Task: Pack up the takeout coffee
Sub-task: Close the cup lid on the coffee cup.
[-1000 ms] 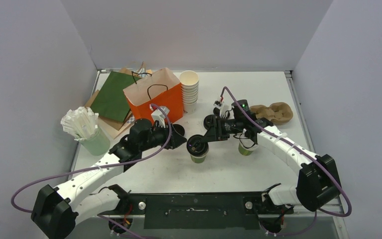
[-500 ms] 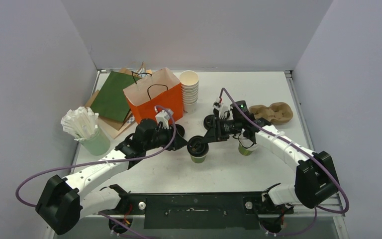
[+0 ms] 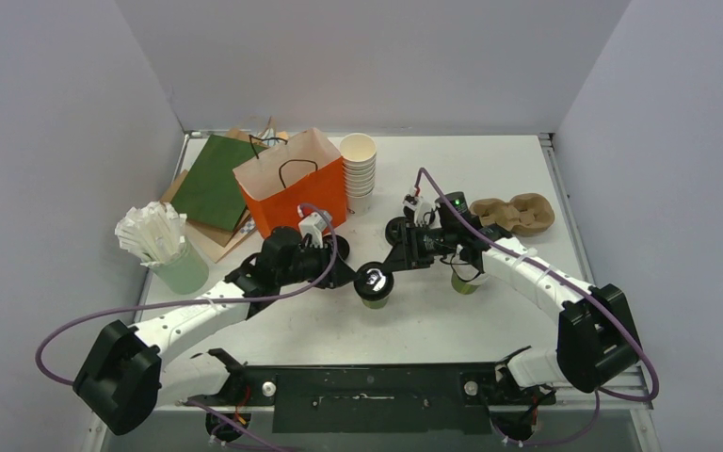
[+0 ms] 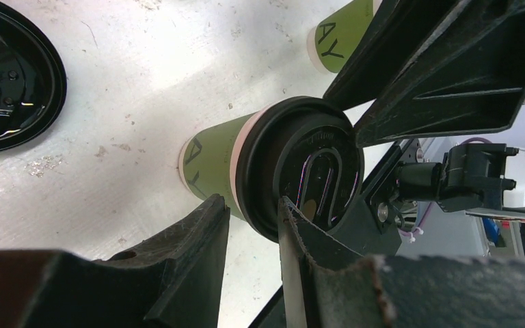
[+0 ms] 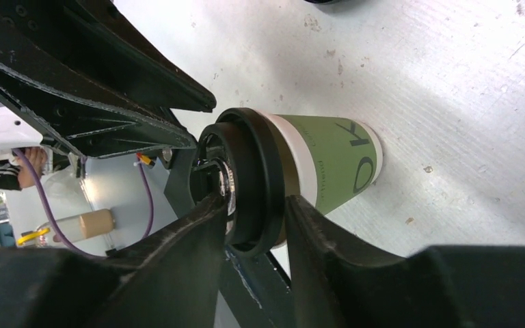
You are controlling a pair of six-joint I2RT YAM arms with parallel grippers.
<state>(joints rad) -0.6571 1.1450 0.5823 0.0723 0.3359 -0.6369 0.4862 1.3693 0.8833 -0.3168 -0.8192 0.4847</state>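
One takeout coffee (image 3: 374, 285) stands upright mid-table, an olive-green cup (image 4: 212, 160) with a black lid (image 4: 301, 171). My left gripper (image 3: 350, 275) comes at it from the left. Its jaws (image 4: 251, 205) stand slightly open astride the lid's rim, one finger beside the cup wall, the other over the lid top. My right gripper (image 3: 391, 262) comes from the right. Its fingers (image 5: 254, 205) lie against the same lid (image 5: 253, 178), above and below, shut on it. A second green cup (image 3: 464, 282) stands under my right arm, its top hidden.
An open orange bag (image 3: 292, 184) stands behind my left arm, beside a stack of white cups (image 3: 359, 169). Loose black lids (image 3: 397, 229) (image 4: 7, 75) lie near the grippers. A brown cup carrier (image 3: 518, 212) lies back right. A green holder of white sticks (image 3: 165, 250) stands at left.
My left arm has shifted slightly right, its gripper staying beside the lidded cup. The right gripper has stayed at the lid, and the cup has not moved.
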